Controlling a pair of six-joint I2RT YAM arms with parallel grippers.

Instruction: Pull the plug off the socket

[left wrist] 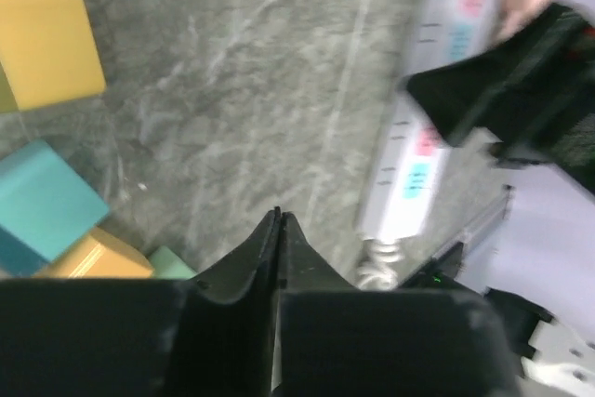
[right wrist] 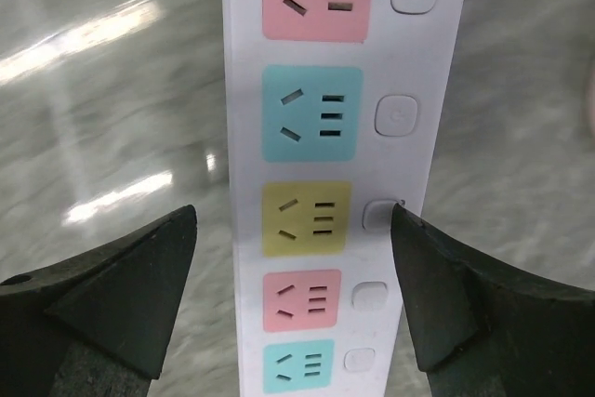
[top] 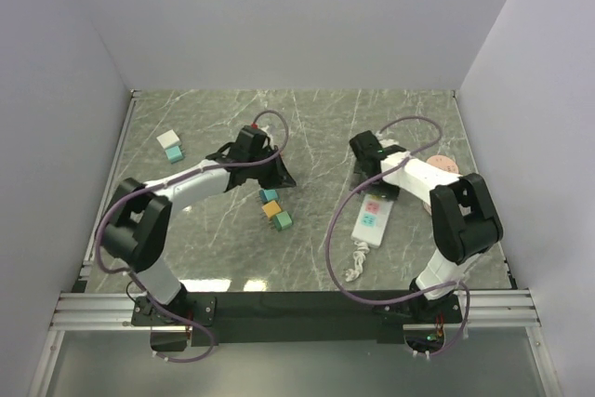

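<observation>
The socket, a long white power strip with pastel outlets, lies right of centre with its coiled white cord at the near end. In the right wrist view the strip shows pink, cyan and yellow outlets, all empty. No plug shows in any view. My right gripper is open and hovers over the strip with one finger on each side, over the strip's far end in the top view. My left gripper is shut and empty above bare table left of the strip, at the centre.
Teal, orange and green cubes lie near my left gripper, and a white and a teal cube at the far left. A pink round thing lies by the right arm. White walls close in the table on three sides.
</observation>
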